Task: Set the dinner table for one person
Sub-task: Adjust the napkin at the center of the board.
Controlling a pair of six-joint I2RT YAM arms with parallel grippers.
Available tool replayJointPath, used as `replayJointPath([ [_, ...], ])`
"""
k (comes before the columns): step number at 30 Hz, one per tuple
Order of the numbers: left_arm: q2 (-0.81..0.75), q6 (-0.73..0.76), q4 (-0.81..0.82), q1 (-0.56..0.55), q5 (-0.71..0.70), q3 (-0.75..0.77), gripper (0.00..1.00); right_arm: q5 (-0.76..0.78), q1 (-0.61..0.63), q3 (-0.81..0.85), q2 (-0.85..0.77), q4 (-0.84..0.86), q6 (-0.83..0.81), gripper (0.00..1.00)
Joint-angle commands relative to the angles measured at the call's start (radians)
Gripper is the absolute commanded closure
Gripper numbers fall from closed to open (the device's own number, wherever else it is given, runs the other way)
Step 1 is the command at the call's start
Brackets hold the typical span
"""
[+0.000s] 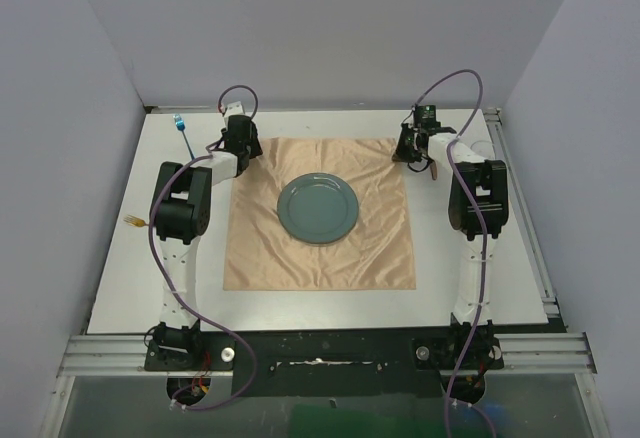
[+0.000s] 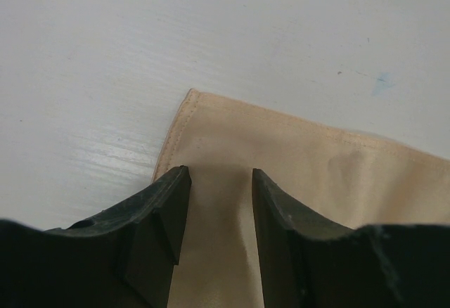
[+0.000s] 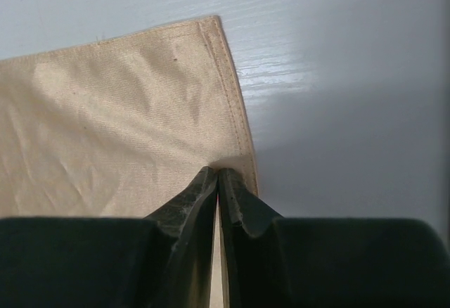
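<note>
Table (image 1: 120, 268): white, aluminium-railed, spans the workspace beneath both arms.
Peach cloth (image 1: 320, 258): spread flat at the table's centre.
Grey-green plate (image 1: 318, 208): on the cloth's middle.
Left gripper (image 2: 219, 174): released, jaws apart above the cloth's far left corner.
Right gripper (image 3: 216, 174): clenched, tips at the cloth's right hem near its far corner; whether fabric is pinched cannot be told.
Blue-handled utensil (image 1: 183, 130): on the table, far left.

Matt woven cloth (image 3: 105, 111) lies on the smooth, glossy dinner table (image 2: 105, 41).
</note>
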Motion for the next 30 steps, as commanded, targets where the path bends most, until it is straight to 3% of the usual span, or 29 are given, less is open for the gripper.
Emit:
replayJointPath([
  [1, -0.015, 0.008, -0.089, -0.003, 0.030, 0.003, 0.61, 0.101, -0.005, 0.026, 0.011, -0.076, -0.017, 0.91],
  [30, 0.003, 0.010, -0.138, -0.025, 0.032, 0.051, 0.61, 0.131, -0.059, 0.040, 0.013, -0.102, -0.030, 0.91],
])
